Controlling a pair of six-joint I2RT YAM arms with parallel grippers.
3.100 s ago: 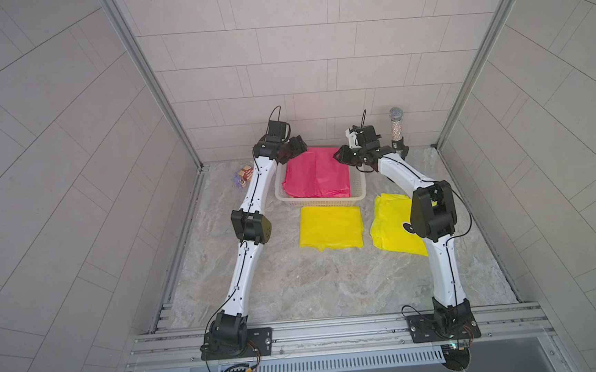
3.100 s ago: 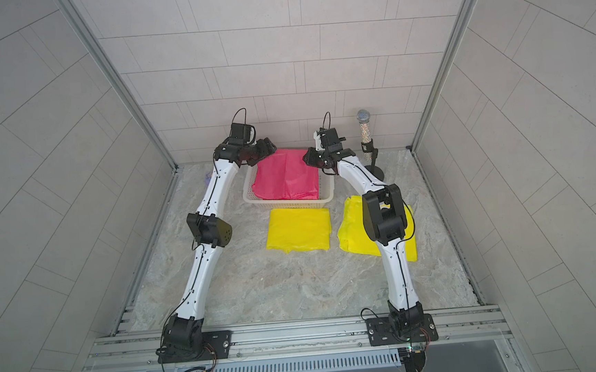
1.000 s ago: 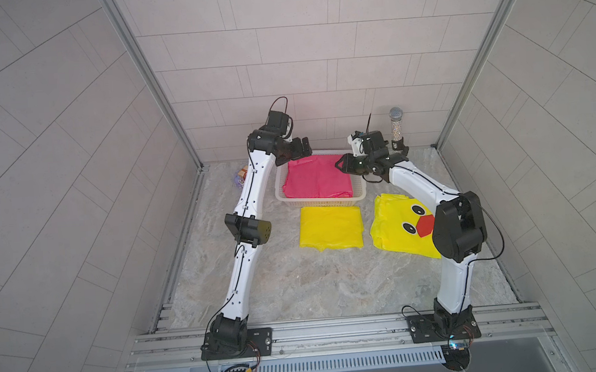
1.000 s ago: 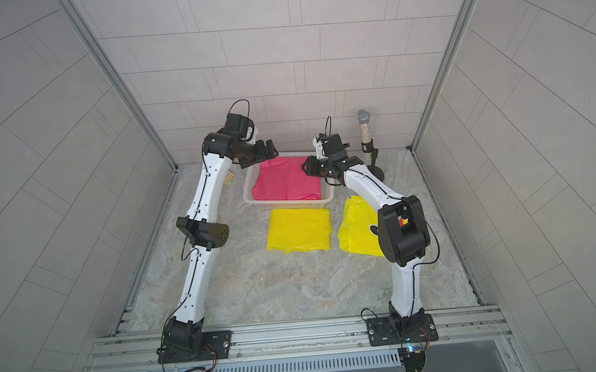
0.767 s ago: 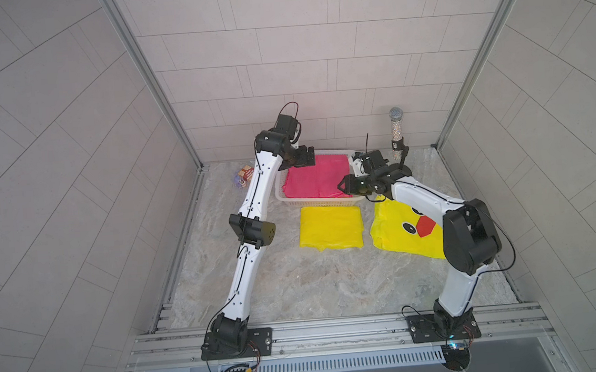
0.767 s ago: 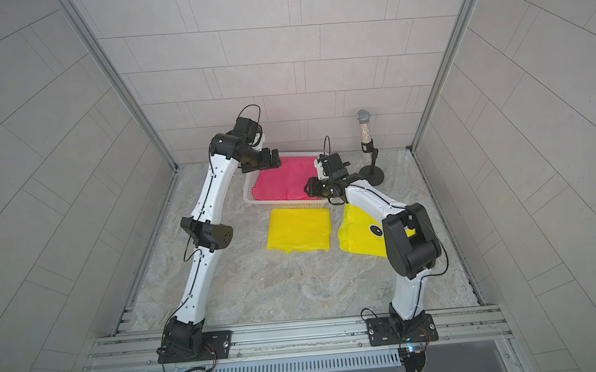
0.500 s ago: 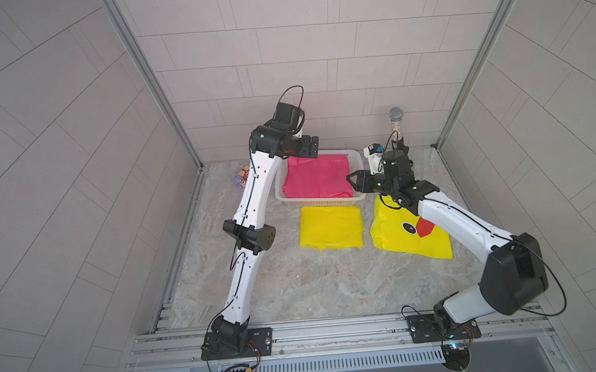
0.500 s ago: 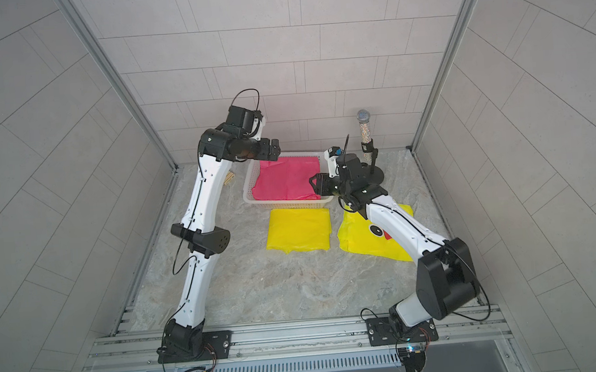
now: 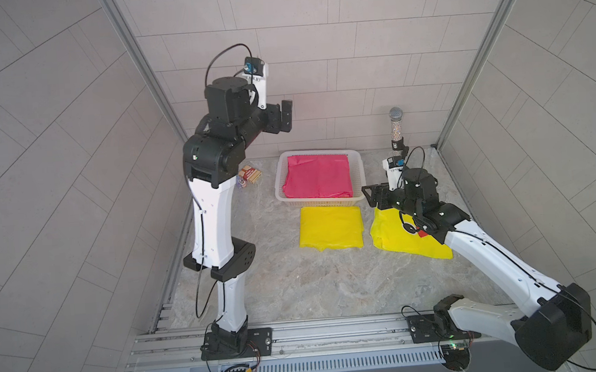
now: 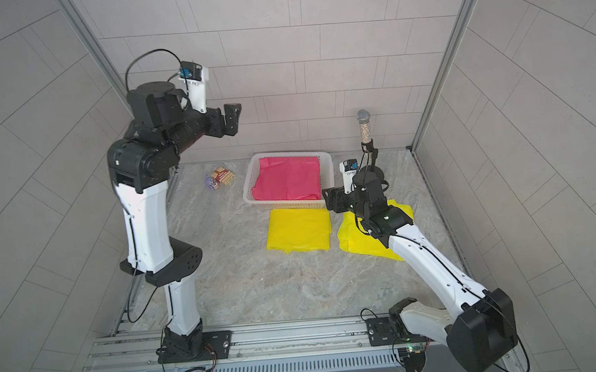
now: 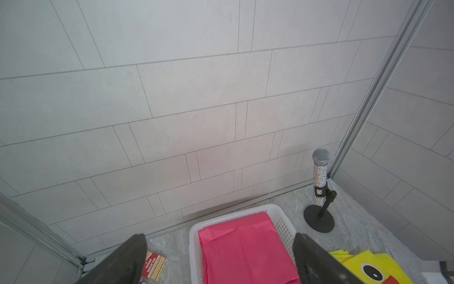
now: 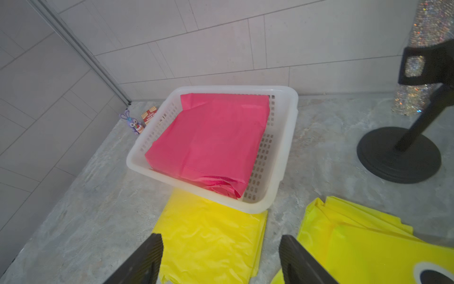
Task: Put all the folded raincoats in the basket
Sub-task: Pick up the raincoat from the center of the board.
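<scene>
Your right gripper [image 9: 369,197] stands with its jaws spread and nothing between them, just off the nearest corner of the basket [image 9: 359,175]. Your left gripper [image 9: 281,118] is equally spread and empty, raised high, with the basket low ahead of it.

The folded pink raincoat [image 9: 319,174] lies flat inside the basket and covers most of its floor, with one crumpled edge against the wall closest to the right gripper. Three seconds ago both grippers sat at the basket's rim, one on either side of that raincoat. Since then the left arm has lifted well clear and the right has drawn back toward its base, while the raincoat has stayed in the basket.

Below the right gripper's fingers lies a folded yellow raincoat [image 12: 208,236], just beside the basket's near wall. A second yellow raincoat [image 9: 393,237], printed with a duck face, lies under the right wrist, close to the first. A glittery microphone [image 9: 396,129] stands upright on a round black stand beyond the right gripper. A card box [image 12: 149,114] and a purple bunny toy [image 12: 132,123] sit across the basket from it.

Everything rests on a grey marbled tabletop [image 9: 296,287], enclosed by pale tiled walls [image 9: 315,49] with metal posts [image 9: 144,75] in the far corners. Both arms are mounted on a rail [image 9: 335,331] at the front.
</scene>
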